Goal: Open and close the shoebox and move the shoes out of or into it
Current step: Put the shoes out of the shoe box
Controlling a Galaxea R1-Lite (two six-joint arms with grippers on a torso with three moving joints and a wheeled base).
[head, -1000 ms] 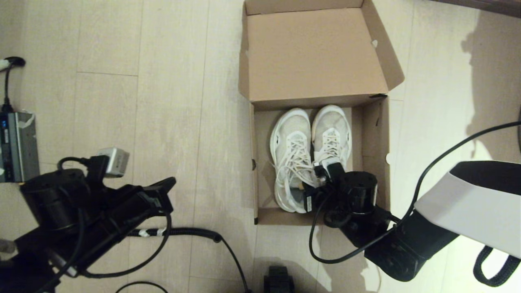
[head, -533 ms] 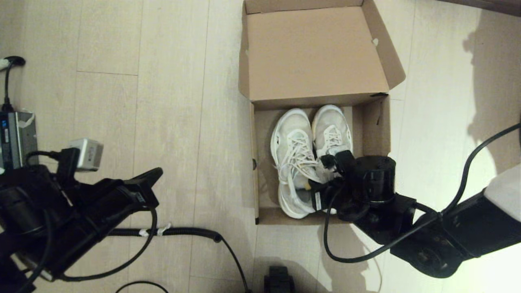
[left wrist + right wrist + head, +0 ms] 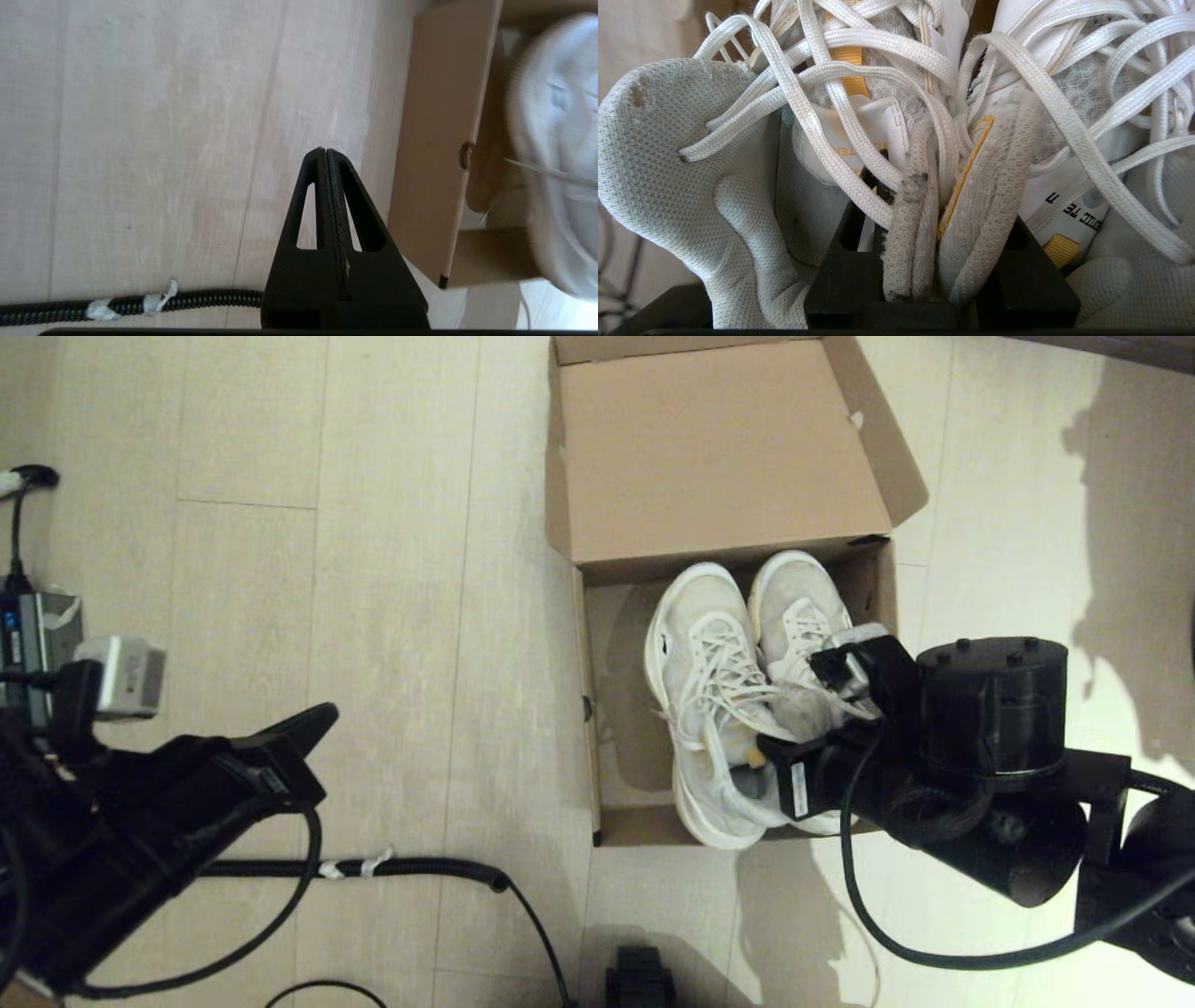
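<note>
The brown cardboard shoebox (image 3: 585,709) stands open on the floor, its lid (image 3: 719,448) folded back on the far side. Both white sneakers (image 3: 719,691) hang together over the box's right half, heels raised off its bottom. My right gripper (image 3: 794,733) is shut on them. In the right wrist view the gripper (image 3: 943,200) pinches the two inner mesh collars (image 3: 915,210) side by side, with laces draped over the fingers. My left gripper (image 3: 322,719) is parked low at the left, away from the box; the left wrist view shows it (image 3: 325,151) shut and empty beside the box wall (image 3: 434,163).
A black coiled cable (image 3: 420,870) lies on the pale wood floor in front of the box. A grey device (image 3: 37,635) with a plug sits at the far left edge. A small black part (image 3: 639,975) shows at the bottom centre.
My right gripper has risen and shifted right with both sneakers in it, lifting them off the box bottom. The left arm has drawn back to the left.
</note>
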